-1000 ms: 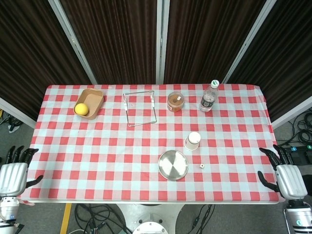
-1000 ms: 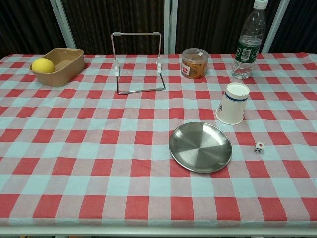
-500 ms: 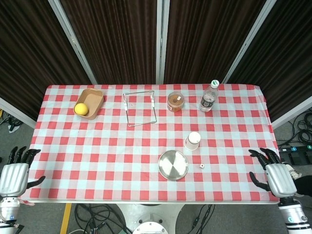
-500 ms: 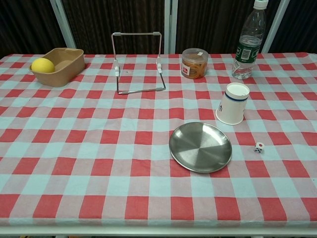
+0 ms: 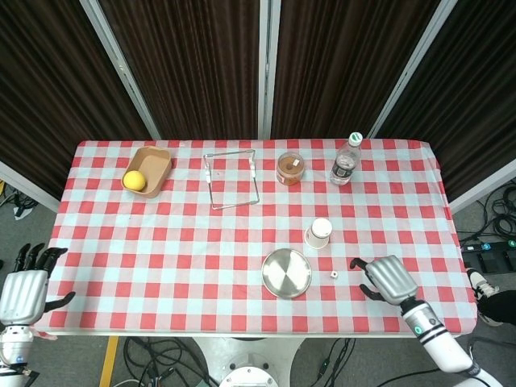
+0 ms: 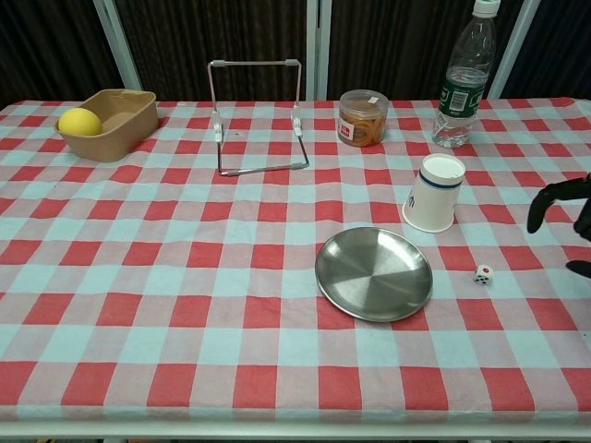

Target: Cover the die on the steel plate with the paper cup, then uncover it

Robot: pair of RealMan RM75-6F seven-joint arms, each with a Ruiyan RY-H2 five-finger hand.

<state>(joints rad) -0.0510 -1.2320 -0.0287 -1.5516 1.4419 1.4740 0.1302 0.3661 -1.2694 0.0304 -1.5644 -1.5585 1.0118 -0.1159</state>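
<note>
Currently the die lies on the checked cloth, just right of the steel plate and not on it. Plate surface bare. Paper cup stands upside down, mouth down, behind the plate and to its right, apart from both plate and die.

Right hand is above the table's near right part, near the die on its right side, not touching it; fingers apart and slightly curled, nothing held. In the chest view only its dark fingertips show at the right edge.

Left hand is off the table's near left corner, fingers spread, holding nothing.

Far side: tan tray with a lemon in it, wire stand, small jar, water bottle.
</note>
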